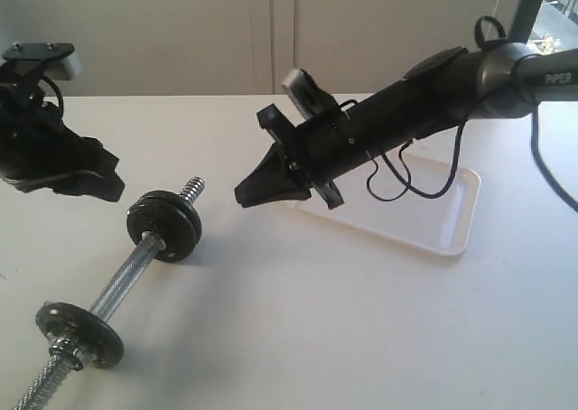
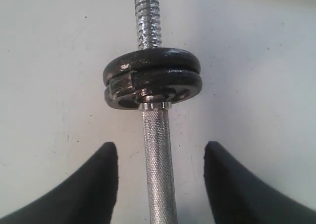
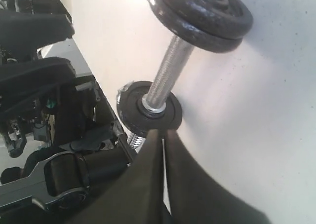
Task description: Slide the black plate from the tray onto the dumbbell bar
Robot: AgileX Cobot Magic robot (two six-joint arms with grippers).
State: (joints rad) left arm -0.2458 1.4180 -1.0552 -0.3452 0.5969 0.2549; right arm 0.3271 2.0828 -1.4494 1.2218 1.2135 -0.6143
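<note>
Two black discs sit stacked on the dumbbell bar, the left tool spread open near its knurled shaft, the right tool pinched closed.

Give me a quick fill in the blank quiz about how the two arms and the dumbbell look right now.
1. The left end effector is ___, with one finger on either side of the dumbbell bar.
2. The right end effector is ___, gripping nothing visible.
3. Near the bar's threaded end closer to the tray, ___ black discs sit stacked together.
4. The tray is coloured ___.
Missing words: open; shut; two; white.
</note>
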